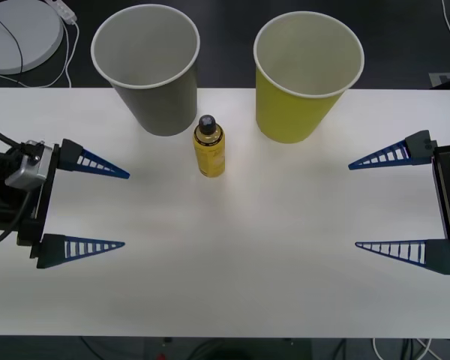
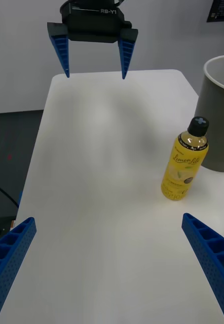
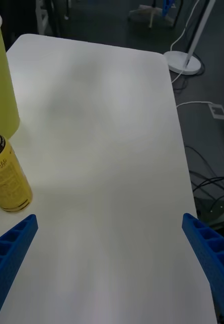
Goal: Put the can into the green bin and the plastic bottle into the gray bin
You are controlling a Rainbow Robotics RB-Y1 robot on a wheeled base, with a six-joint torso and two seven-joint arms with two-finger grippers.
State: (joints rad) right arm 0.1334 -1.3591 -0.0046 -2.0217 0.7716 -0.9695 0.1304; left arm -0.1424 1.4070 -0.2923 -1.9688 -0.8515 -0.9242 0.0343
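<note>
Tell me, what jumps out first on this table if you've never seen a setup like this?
Two big paper cups at the table's far edge: the gray bin toward the robot's left, the green bin toward its right. The small yellow plastic bottle stands upright just in front, between them. The left gripper and right gripper wait open at either side, touching nothing.

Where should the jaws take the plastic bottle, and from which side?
Probably across the yellow body of the plastic bottle, below the narrower neck. It stands upright between the gray bin and green bin, so coming from the near table side avoids both. The open left gripper looks slightly nearer.
</note>
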